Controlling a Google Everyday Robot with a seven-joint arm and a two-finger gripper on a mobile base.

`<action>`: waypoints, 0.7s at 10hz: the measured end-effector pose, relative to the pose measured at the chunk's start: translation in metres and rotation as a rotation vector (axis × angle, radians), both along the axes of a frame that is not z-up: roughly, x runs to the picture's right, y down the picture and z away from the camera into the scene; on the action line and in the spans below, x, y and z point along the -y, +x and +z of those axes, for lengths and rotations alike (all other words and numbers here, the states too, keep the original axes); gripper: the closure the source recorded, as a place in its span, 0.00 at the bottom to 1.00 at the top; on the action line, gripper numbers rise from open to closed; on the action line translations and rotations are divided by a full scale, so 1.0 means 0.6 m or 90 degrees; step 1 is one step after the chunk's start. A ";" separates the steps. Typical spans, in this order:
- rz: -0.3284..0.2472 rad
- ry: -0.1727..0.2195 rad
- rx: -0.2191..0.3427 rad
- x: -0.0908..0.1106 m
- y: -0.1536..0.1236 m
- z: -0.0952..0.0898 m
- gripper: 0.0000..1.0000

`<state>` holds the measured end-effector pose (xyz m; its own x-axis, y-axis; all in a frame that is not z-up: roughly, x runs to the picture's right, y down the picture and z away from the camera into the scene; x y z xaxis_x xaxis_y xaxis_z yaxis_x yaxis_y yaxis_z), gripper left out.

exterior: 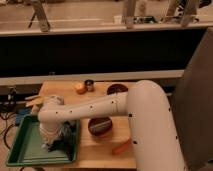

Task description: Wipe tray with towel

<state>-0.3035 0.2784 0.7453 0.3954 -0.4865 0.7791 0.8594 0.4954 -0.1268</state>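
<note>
A green tray [22, 152] lies at the front left of the wooden table. My white arm reaches from the right across the table and down into it. My gripper [54, 142] points down into the middle of the tray, onto a dark towel [64, 141] bunched on the tray floor under and beside it. The wrist hides the fingertips.
A dark bowl [100, 126] stands right of the tray, a second dark bowl [116, 89] farther back. An orange fruit [80, 88] and a small can [89, 85] sit at the back. A carrot [122, 147] lies near the front edge. A yellow thing [34, 102] is at the left edge.
</note>
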 end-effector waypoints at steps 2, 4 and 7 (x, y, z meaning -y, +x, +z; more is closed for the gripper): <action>-0.011 -0.009 0.000 -0.037 -0.001 -0.026 1.00; -0.031 -0.008 0.005 -0.055 -0.011 -0.044 1.00; -0.050 -0.002 0.015 -0.049 -0.027 -0.042 1.00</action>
<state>-0.3196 0.3077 0.7198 0.3378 -0.5133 0.7889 0.8986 0.4253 -0.1080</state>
